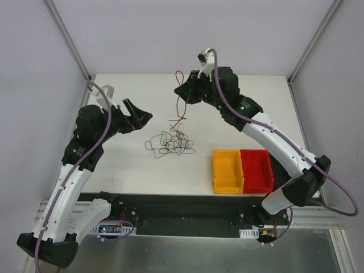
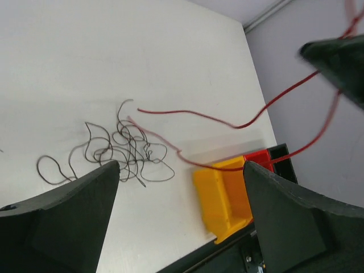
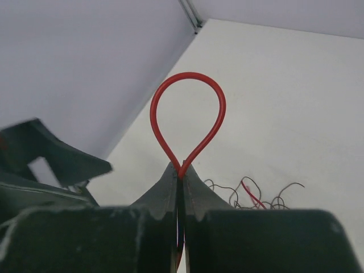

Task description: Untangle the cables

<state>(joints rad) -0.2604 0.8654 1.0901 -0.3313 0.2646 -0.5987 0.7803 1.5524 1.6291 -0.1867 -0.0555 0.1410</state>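
Lifting one red cable (image 1: 182,111) away from the tangle (image 1: 170,143).

The right gripper (image 3: 181,173) is clamping the red cable between fully closed fingers. A small loop is standing up above the tips, and the rest is hanging down toward the table (image 1: 131,91). Holding it high is, by my judgement, meant to draw this strand out of the other cables. Its lower end is reaching the far edge of the tangle, a scribble of thin dark cables lying near the middle of the table, to the left of the yellow bin (image 1: 227,170) and red bin (image 1: 257,169). The left gripper (image 1: 139,119) is hovering left of the tangle, fingers spread wide with nothing between them, probably placed to take or pin a second strand.
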